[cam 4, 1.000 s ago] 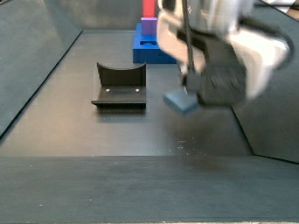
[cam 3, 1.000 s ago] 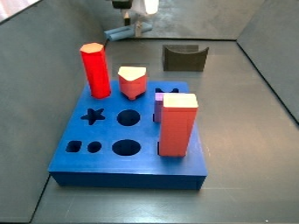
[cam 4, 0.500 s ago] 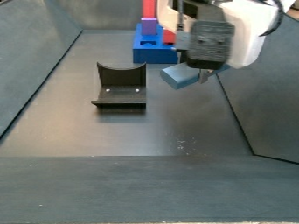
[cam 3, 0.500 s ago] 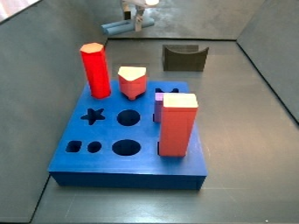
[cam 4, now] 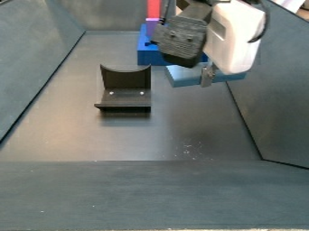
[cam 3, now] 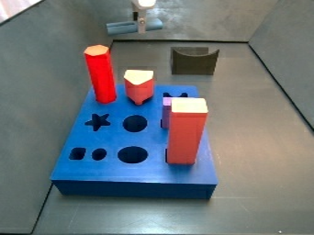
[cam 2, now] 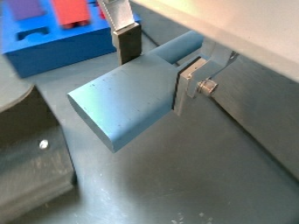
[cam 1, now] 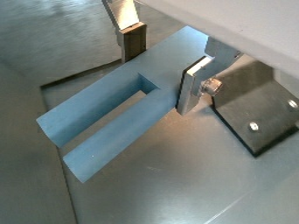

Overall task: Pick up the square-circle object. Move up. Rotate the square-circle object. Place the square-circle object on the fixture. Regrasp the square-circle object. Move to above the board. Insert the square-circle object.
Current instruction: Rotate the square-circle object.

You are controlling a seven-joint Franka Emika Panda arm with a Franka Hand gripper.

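Lifted higher than a moment ago, the gripper (cam 4: pixel 203 74) now carries the square-circle object (cam 4: pixel 183 75) well clear of the dark floor and nearer level — a second back its free end hung just above the floor. Both wrist views show the flat silver fingers (cam 1: pixel 194 83) pressed against opposite sides of the grey-blue peg (cam 1: pixel 111 109), so the jaws are closed onto it and it hangs in the air, touching nothing else. In a wrist view (cam 2: pixel 131 92) its square end face points away from the gripper (cam 2: pixel 156 63), with the fixture's (cam 2: pixel 26 162) dark body below and to one side.

In a side view the peg (cam 3: pixel 121 28) juts out sideways from the gripper (cam 3: pixel 145 24) high above the back of the floor, well apart from the board (cam 3: pixel 98 165). The fixture (cam 3: pixel 194 61) stands on the floor behind the board, its curved notch upward — nothing rests in it.

On the board stand a red hexagonal column (cam 3: pixel 99 73), a red piece with a pale top (cam 3: pixel 140 85) and a big red block with a pale top (cam 3: pixel 186 129). The star hole (cam 3: pixel 99 120) and round holes lie open.
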